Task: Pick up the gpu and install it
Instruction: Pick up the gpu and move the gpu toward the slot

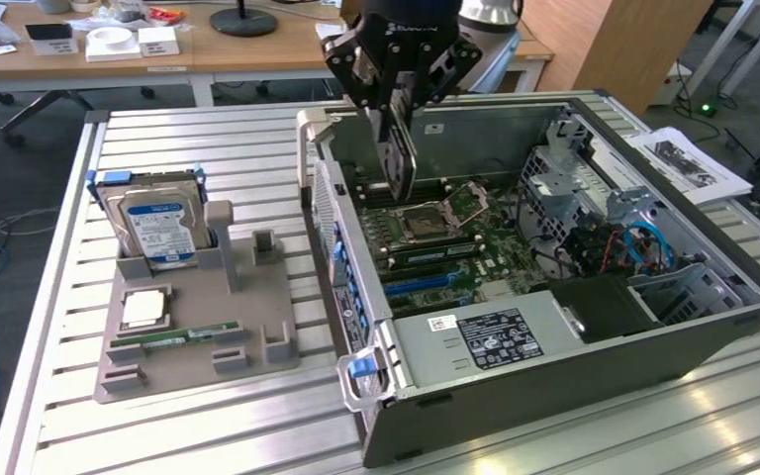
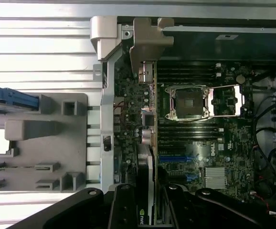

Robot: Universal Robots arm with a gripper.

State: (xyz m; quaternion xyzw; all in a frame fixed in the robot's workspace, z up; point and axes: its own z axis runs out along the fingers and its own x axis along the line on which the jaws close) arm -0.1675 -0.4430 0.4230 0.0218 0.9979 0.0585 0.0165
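Above the open case (image 1: 592, 366), near its wall on the exterior view's left, the hand (image 1: 394, 117) is clamped on the gpu (image 1: 400, 163), its fingers (image 2: 123, 210) pressed to the card's two dark faces. The card is therefore neither on the tabletop (image 1: 222, 129) nor in the tray (image 1: 182, 366) beside the case, where the hard drive (image 1: 155, 228) stands well apart from it. The gpu hangs down from the hand on edge, faces upright, and its lower end shows in front of the board (image 1: 499, 242), close to the CPU socket (image 1: 427, 213). Whether it is clear of the board I cannot say for certain, though it looks to be held above it. What matters is how the card lies to the blue slot (image 1: 423, 286). That slot runs from the wall toward the exterior view's right, and it sits nearer the exterior camera than the card does. In the wrist view the gpu (image 2: 146, 181) shows as a thin strip reaching away from the hand (image 2: 150, 210), crossing the line of the blue slot (image 2: 176, 157) rather than following it. I judge, then, that the card's plane stands across the slot and off to one side of it. The rig has one hand, so no question of a nearer arm arises.
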